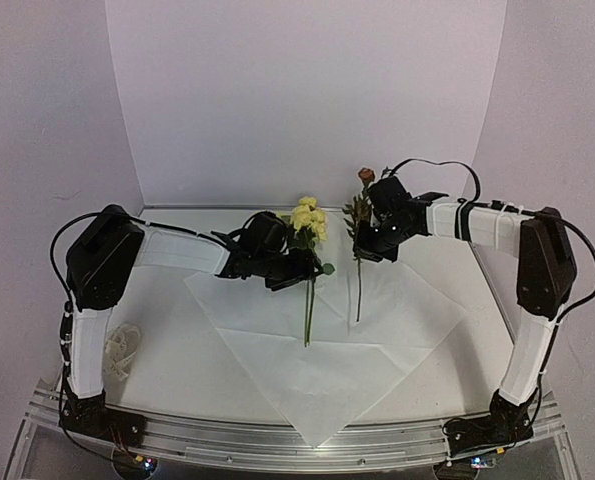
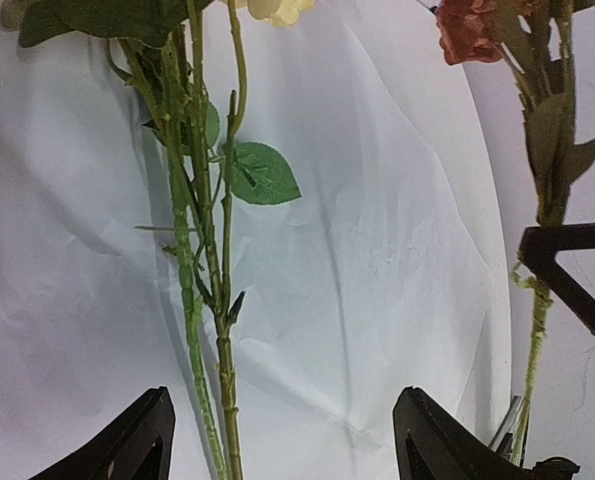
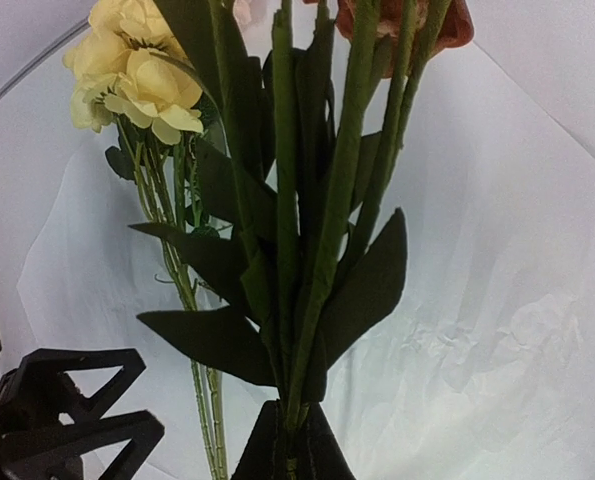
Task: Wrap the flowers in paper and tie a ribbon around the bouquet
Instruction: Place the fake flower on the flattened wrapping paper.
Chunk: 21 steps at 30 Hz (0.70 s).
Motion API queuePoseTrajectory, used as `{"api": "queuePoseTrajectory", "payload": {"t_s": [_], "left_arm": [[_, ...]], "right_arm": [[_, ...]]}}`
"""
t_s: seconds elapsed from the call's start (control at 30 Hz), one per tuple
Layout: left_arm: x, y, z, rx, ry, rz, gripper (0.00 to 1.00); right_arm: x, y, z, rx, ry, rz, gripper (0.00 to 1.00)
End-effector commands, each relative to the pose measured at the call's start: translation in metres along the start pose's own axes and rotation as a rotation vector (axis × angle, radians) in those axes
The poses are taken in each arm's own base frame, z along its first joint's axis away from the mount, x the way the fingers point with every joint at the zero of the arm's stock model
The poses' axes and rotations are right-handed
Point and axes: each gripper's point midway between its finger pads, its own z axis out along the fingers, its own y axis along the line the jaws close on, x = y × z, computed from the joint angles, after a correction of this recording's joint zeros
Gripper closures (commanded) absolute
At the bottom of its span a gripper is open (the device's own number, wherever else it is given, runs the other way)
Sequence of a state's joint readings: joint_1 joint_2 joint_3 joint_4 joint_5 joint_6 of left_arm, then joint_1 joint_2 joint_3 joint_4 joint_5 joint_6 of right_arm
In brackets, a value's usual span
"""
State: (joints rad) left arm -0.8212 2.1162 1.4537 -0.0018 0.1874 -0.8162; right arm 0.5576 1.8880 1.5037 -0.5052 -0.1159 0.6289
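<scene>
The white paper (image 1: 322, 365) lies spread on the table like a diamond. The yellow flowers (image 1: 308, 217) rest with their stems (image 2: 223, 385) running down across the sheet. My left gripper (image 1: 299, 265) is open astride those stems, which pass near its left finger (image 2: 137, 445) without touching it. My right gripper (image 1: 369, 240) is shut on the stem of the orange-brown flower (image 1: 366, 175) and holds it over the paper, bloom toward the back wall, to the right of the yellow bunch. In the right wrist view its dark leaves (image 3: 362, 290) fan above the closed gripper (image 3: 292, 445). The ribbon (image 1: 122, 350) lies bundled at the left.
White walls stand close behind and beside the table. The metal rail (image 1: 297, 445) with both arm bases runs along the near edge. The paper's (image 2: 377, 230) lower corner reaches that rail. In the right wrist view the left gripper's fingers (image 3: 72, 425) show at the lower left.
</scene>
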Motion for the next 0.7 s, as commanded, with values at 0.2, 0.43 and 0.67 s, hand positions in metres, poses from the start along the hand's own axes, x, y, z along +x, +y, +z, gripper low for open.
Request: {"api": "queuePoseTrajectory", "payload": {"t_s": [0.2, 0.43, 0.67], "left_arm": [[-0.027, 0.027, -0.081, -0.043, -0.097, -0.044, 0.27], [-0.025, 0.062, -0.115, -0.062, -0.109, -0.096, 0.29], [-0.021, 0.069, -0.117, -0.065, -0.093, -0.101, 0.30]], "right_arm": [[-0.014, 0.044, 0.039, -0.106, -0.032, -0.009, 1.00], [-0.006, 0.052, 0.070, -0.121, -0.022, 0.037, 1.00], [0.004, 0.049, 0.087, -0.115, -0.002, 0.040, 0.94]]}}
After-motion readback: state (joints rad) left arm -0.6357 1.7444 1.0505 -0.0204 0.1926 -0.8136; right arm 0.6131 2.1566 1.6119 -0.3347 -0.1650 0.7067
